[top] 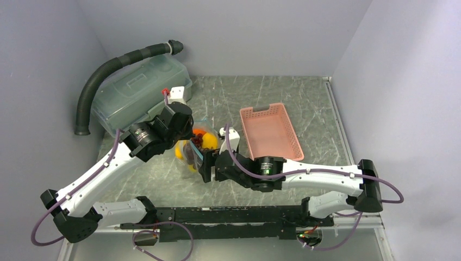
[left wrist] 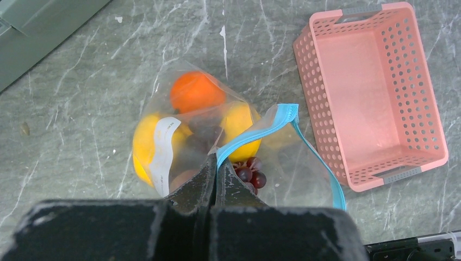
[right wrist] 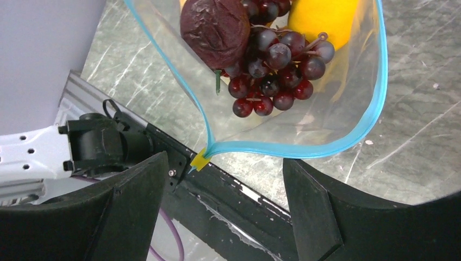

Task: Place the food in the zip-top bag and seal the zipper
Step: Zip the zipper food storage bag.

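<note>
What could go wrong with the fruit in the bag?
The mouth of the zip-top bag gapes open and the grape bunch lies right by it, so grapes might tumble out if the bag tips. Only the left gripper pinches the zipper, at one spot, so the floppy strip might slip free. The right gripper is open, holding nothing, and might miss the strip.

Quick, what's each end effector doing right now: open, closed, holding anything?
Left end effector: closed, pinching the zipper of the zip-top bag.
Right end effector: open, holding nothing; the bag's mouth edge sits just beyond its fingers.
</note>
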Robot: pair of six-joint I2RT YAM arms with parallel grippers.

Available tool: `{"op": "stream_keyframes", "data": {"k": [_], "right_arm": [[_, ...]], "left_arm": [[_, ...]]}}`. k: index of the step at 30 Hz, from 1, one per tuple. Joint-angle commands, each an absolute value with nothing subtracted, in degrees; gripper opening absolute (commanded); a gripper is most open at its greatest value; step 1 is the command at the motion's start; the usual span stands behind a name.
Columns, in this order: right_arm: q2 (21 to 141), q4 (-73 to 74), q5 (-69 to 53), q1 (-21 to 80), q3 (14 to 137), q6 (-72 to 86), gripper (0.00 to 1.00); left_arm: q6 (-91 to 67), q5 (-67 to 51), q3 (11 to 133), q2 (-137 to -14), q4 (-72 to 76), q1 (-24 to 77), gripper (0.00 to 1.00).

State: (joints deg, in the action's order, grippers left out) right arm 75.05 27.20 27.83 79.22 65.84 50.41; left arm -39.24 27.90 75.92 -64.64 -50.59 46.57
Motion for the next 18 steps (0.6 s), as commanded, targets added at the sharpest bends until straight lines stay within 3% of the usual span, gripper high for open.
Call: {"op": "stream_keyframes", "data": {"k": [1,12,18], "right_arm": [[76.5,25.2,30.8,79.4,68.4,53.3,0.81],[81.9,25.3,34.5,79.2,71.3,58.8,0.78],[83.5,26.2,36.0,77.7,71.8,60.8,0.68]], "left_arm": [[-41.0,29.6,78.6,-63.5,-46.8,46.4,0.00],[-41.4,29.5,77.8,-62.2,-46.7,46.4,0.00],[-41.5,29.1,77.5,-61.5,-46.7,46.4,0.00]]}}
